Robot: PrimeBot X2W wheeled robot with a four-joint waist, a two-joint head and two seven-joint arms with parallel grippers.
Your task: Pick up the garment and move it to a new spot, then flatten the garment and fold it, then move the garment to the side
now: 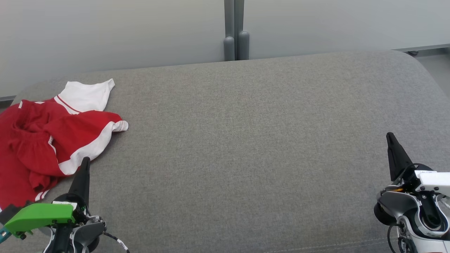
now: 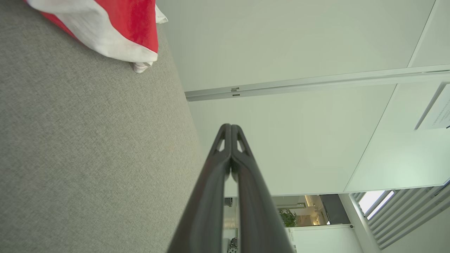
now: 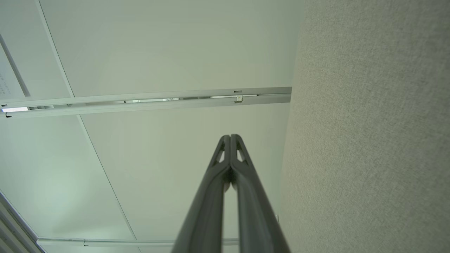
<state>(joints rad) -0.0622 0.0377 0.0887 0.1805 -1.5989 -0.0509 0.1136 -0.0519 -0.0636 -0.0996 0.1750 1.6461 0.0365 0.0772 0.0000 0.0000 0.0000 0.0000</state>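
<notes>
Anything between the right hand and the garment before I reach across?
No: in the head view, bare grey cushion runs from the right hand to the garment. The left hand sits by the garment's near edge.

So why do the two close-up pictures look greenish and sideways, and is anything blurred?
Head view: soft, even light, sharp, hardly any shadow by the garment. Left wrist view: greenish cast, turned sideways with the wrist, left gripper soft toward the bottom edge. Right wrist view: same cast and tilt, right gripper likewise soft low down.
</notes>
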